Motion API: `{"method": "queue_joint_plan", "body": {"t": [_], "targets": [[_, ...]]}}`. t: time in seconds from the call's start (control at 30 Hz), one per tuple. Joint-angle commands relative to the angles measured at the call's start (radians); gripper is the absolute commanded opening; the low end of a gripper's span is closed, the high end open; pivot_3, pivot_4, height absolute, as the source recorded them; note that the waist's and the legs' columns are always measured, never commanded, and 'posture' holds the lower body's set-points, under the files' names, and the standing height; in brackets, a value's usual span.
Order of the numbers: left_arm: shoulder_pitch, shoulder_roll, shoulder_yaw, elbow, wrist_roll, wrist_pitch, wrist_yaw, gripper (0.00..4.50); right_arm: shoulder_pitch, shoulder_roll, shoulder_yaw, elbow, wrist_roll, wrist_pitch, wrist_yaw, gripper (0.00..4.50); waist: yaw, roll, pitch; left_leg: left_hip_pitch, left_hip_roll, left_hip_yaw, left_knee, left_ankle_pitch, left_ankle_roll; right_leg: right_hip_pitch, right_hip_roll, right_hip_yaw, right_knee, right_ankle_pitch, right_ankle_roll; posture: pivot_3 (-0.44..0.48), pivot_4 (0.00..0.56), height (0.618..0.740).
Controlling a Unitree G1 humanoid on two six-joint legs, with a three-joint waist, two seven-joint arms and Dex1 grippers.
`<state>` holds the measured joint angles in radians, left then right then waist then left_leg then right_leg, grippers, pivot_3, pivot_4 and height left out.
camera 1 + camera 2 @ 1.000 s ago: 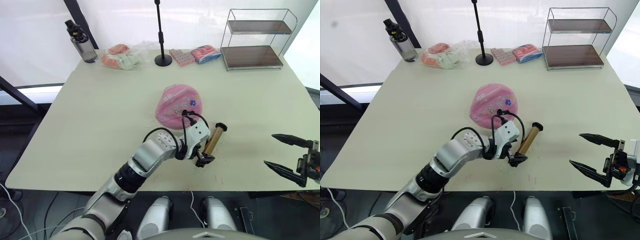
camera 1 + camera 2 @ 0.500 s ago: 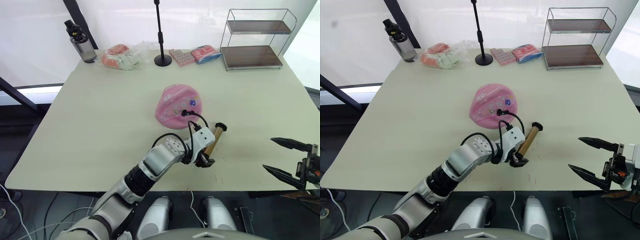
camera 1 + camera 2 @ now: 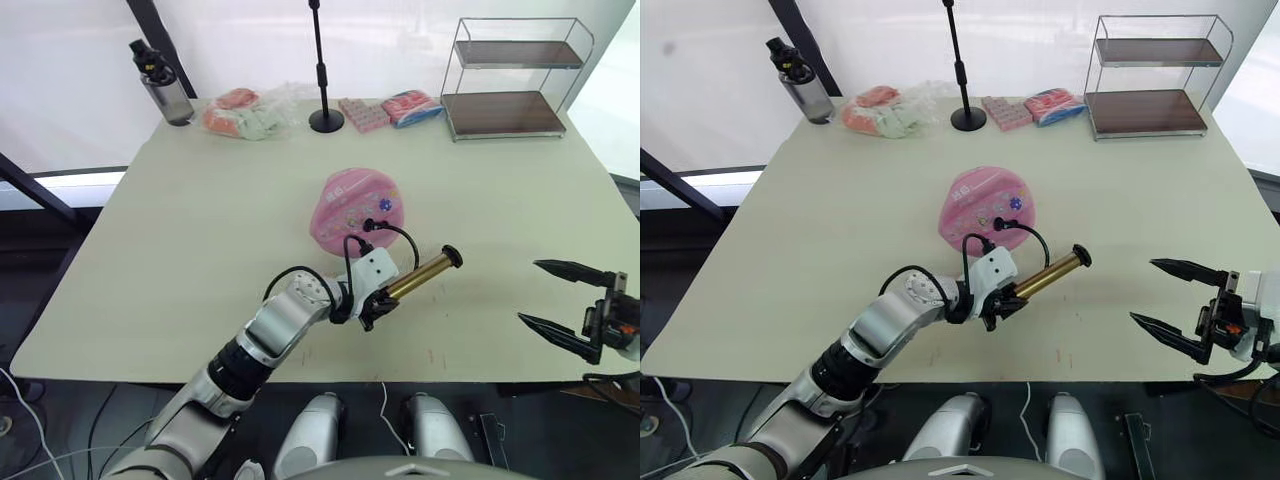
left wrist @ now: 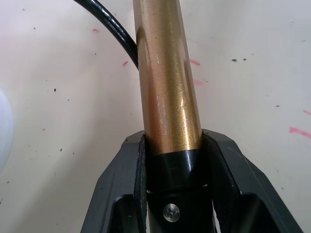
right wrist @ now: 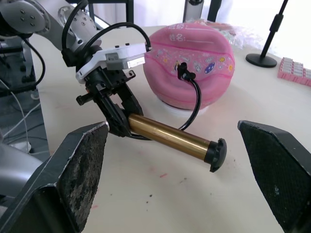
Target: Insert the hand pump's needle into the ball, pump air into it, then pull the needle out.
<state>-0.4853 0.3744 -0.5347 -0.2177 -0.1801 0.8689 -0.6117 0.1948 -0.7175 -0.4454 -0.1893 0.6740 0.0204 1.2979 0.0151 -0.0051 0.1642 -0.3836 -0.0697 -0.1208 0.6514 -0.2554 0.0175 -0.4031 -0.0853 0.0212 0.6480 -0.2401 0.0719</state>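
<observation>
The left pincer (image 3: 372,305) is clamped on one end of the hand pump (image 3: 418,275). Since a moment ago it has turned the pump, so the far end now points more toward the right pincer (image 3: 556,300), which hangs wide open over the right part of the surface (image 3: 200,220). The black hose (image 5: 195,104) runs into the pink ball (image 3: 355,205), lying mid-surface.

A pale cream desk (image 3: 180,250) carries everything. Along its far edge stand a dark water bottle (image 3: 160,82), a clear bag of pink and pale packets (image 3: 245,112), the round base of a black stand (image 3: 326,121), 2 pink packets (image 3: 392,109) and a 2-tier wire shelf (image 3: 510,80). Near the middle sits the pink ball (image 3: 355,208). Small red marks speckle the near edge.
</observation>
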Motion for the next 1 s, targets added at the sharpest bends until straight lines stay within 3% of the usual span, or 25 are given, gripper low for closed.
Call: {"method": "queue_joint_plan", "body": {"t": [0.03, 0.13, 0.27, 0.43, 0.67, 1.0], "targets": [[0.028, 0.017, 0.066, -0.03, -0.027, -0.13, -0.058, 1.18, -0.025, 0.029, 0.009, -0.057, 0.042, 0.06, -0.087, 4.5, -0.002, 0.0, 0.0, 0.0, 0.0, 0.0, 0.0, 0.0, 0.0, 0.0, 0.0, 0.0, 0.0, 0.0, 0.0, 0.0, 0.15, 0.74], [0.059, 0.027, 0.112, -0.024, -0.047, -0.204, -0.098, 1.18, -0.036, 0.078, 0.045, -0.127, 0.078, 0.152, -0.212, 4.5, -0.003, 0.0, 0.0, 0.0, 0.001, 0.0, 0.0, 0.0, -0.001, 0.0, 0.0, 0.001, 0.0, 0.0, 0.0, 0.0, 0.15, 0.74], [0.131, -0.019, 0.196, 0.008, -0.103, -0.388, -0.15, 1.18, -0.067, 0.158, 0.072, -0.18, 0.169, 0.274, -0.378, 4.5, -0.001, 0.0, 0.0, 0.0, 0.002, 0.001, 0.0, 0.0, 0.0, -0.001, 0.0, 0.001, 0.0, 0.001, -0.001, 0.0, 0.15, 0.74], [0.192, -0.06, 0.244, 0.035, -0.137, -0.497, -0.186, 1.18, -0.128, 0.216, 0.1, -0.218, 0.261, 0.459, -0.63, 4.5, -0.001, 0.0, 0.0, 0.0, 0.001, 0.001, 0.0, 0.0, 0.0, -0.001, 0.0, 0.0, -0.001, 0.001, -0.002, 0.0, 0.15, 0.74], [0.253, -0.064, 0.242, 0.079, -0.119, -0.613, -0.223, 1.18, -0.24, 0.333, 0.138, -0.237, 0.605, 0.699, -0.993, 4.5, -0.004, 0.001, -0.001, 0.0, 0.002, 0.001, 0.0, -0.002, 0.003, -0.001, 0.0, 0.001, 0.0, 0.002, -0.003, 0.0, 0.15, 0.74], [0.253, -0.068, 0.238, 0.118, -0.114, -0.668, -0.247, 1.18, -0.37, 0.391, 0.165, -0.192, 0.828, 0.75, -1.187, 4.5, -0.005, 0.001, -0.001, 0.0, 0.002, 0.001, 0.0, -0.002, 0.004, -0.001, 0.002, 0.0, 0.0, 0.002, -0.003, 0.0, 0.15, 0.74]]}}
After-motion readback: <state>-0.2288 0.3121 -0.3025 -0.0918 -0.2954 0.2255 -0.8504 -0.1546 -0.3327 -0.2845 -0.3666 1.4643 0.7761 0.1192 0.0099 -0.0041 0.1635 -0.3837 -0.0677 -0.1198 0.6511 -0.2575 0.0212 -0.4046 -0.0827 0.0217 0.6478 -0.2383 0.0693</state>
